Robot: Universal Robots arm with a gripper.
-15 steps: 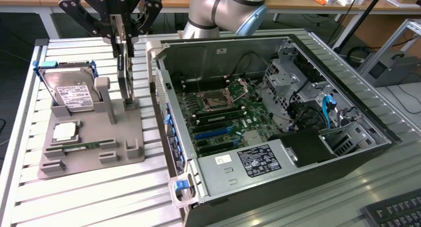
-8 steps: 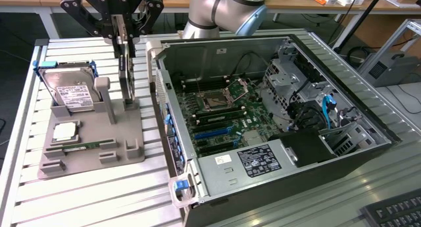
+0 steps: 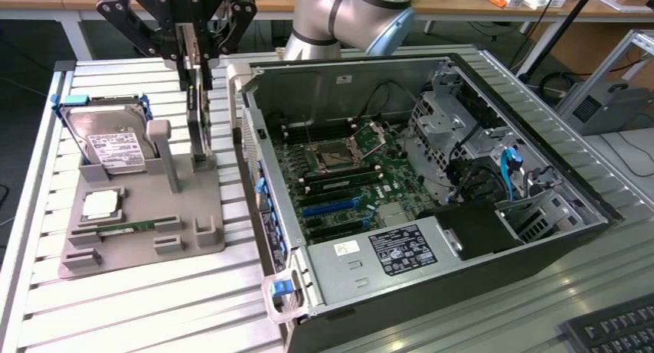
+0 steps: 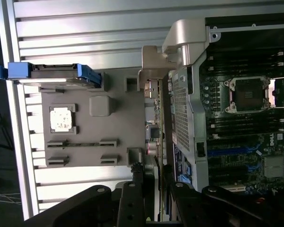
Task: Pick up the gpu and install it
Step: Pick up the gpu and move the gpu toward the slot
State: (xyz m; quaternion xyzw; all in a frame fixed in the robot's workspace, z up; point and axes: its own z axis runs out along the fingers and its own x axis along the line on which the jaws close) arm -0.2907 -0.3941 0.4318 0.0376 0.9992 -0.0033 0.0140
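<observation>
Slatted metal makes up the worktop [image 3: 133, 307] we are looking over. By its edge on the exterior view's left sits a grey holder [image 3: 210, 215]. On it we see a hard drive [image 3: 107, 142] propped at the far end, with a processor chip [image 3: 99, 205] and a memory stick [image 3: 122, 229] lying nearer. At the holder's far corner beside the computer case [image 3: 338, 77], the gpu [image 3: 201, 116] hangs upright, clear of the slots, the jaws clamped on its top edge. Further right the case lies open, its motherboard [image 3: 348, 177] exposed.
</observation>
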